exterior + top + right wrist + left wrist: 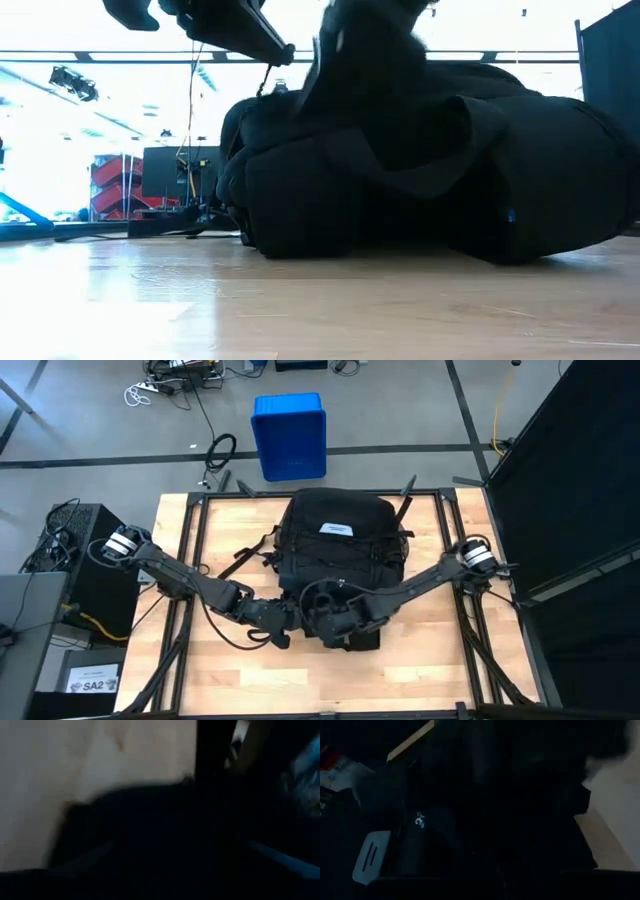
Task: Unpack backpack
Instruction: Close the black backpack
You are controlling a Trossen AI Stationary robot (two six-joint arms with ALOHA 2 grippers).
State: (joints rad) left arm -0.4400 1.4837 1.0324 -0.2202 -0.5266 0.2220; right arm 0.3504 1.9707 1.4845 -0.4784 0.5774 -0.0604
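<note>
Backpack (335, 545) laid flat mid-table (430, 670); left gripper (288, 622) clenched at its near left edge; right gripper (335, 622) at near edge, open and empty.

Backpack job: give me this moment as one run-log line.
backpack: flat on table, label up | left gripper: shut, at near edge | right gripper: over near end, nothing seen held | unpacked items: none visible

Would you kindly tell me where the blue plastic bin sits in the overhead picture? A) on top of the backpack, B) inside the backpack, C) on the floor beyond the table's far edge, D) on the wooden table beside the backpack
C: the blue plastic bin stands on the grey floor past the table, clear of the backpack.
</note>
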